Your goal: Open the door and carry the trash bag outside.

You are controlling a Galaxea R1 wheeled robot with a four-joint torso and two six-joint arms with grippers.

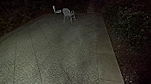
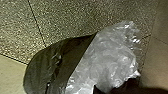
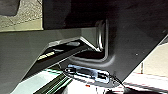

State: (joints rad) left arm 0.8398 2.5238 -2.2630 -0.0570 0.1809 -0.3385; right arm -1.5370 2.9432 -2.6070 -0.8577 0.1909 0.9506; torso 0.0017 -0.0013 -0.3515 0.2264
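Head view dim; wrist views brighter, with glare.

The trash bag [image 2: 112, 52] shows in the left wrist view against the speckled paving [image 2: 75, 17]. It looks full and rounded, its plastic crinkled all over. One part is pale grey and cloudy, with bright glints along the folds and a ragged, puckered edge; the other is very dark, curved on the outside, with a few shiny creases. A sharp, nearly straight line divides the two. Whether it hangs or touches the paving is unclear
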